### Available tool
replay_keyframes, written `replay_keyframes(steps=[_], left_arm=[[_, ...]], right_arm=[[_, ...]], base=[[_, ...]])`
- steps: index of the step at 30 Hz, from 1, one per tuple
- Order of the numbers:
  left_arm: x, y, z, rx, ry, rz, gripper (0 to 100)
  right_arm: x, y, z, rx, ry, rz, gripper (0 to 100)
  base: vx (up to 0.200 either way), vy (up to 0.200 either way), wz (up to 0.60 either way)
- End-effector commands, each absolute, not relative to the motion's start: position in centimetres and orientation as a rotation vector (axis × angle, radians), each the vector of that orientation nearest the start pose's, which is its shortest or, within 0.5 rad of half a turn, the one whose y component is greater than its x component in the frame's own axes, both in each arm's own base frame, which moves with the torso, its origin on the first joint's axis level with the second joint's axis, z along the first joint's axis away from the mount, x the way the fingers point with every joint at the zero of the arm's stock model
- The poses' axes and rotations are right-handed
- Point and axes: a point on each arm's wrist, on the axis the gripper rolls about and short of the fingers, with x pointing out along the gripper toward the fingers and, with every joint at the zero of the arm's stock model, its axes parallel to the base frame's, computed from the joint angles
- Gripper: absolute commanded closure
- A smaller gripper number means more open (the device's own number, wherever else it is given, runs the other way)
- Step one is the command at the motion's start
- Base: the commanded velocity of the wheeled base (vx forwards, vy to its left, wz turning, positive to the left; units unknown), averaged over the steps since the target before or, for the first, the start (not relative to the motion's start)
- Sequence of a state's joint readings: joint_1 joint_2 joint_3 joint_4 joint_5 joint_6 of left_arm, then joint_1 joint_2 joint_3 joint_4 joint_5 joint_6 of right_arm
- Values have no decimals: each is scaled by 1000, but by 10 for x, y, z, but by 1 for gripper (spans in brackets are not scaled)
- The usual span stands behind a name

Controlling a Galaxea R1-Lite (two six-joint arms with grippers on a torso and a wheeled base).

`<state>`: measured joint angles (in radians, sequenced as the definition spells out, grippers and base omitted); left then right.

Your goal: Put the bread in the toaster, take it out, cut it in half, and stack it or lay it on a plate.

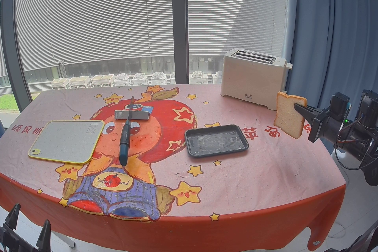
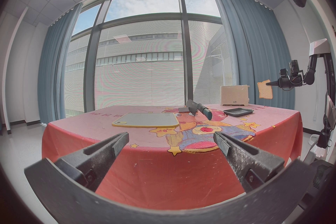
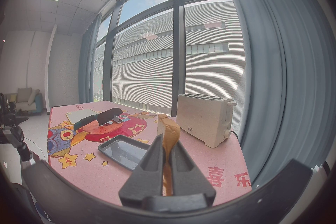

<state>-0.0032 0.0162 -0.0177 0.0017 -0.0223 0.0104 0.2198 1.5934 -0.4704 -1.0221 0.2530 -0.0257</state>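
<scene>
While right gripper (image 3: 169,146) clamps bread (image 1: 290,114), seemingly slightly tilted, toaster (image 1: 254,77) near.

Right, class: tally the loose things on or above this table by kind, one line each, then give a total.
toaster: 1
bread slice, held in the right gripper: 1
knife: 1
grey block under the knife blade: 1
cutting board: 1
black tray: 1
Total: 6

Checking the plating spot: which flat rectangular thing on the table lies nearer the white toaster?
The dark grey rimmed tray, close by the toaster; the yellow-edged grey cutting board lies far left.
</scene>
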Motion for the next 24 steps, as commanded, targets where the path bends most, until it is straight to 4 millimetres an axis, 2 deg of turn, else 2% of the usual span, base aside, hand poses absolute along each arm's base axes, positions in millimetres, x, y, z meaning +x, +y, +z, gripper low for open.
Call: replay_keyframes(steps=[1,24], left_arm=[[-23,0,75,11,1,-25,0],[-23,0,75,9,1,-25,0]], right_arm=[[246,61,160,-24,116,475,100],[244,62,156,-27,131,480,100]], base=[[0,0,0],[0,0,0]])
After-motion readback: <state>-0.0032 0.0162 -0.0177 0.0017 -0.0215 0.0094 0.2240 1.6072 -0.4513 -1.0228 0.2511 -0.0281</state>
